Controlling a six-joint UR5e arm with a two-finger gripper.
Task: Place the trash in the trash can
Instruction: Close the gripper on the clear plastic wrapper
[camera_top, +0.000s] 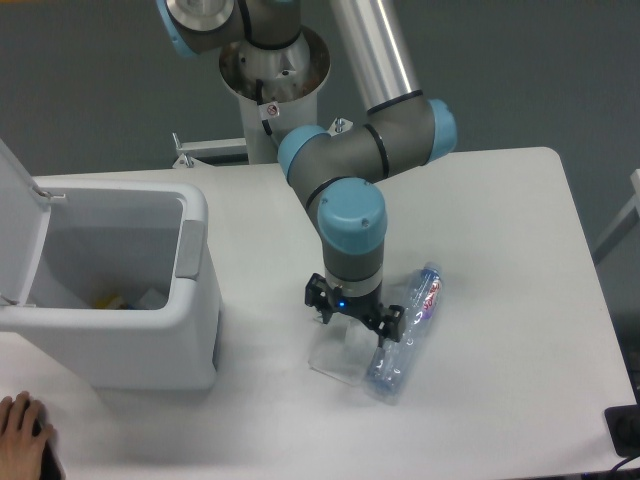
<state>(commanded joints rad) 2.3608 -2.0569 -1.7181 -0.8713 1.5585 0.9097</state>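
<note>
Pick step; black two-finger gripper sits low at lower centre of frame over flat translucent whitish plastic pouch, fingers spread, nothing held; clear plastic bottle with red-white label lies just right of pouch; large white open-lidded bin at left; next likely needs descent, closing on pouch

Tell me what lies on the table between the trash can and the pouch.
Nothing: in the camera view, bare white table separates the trash can from the pouch.
</note>
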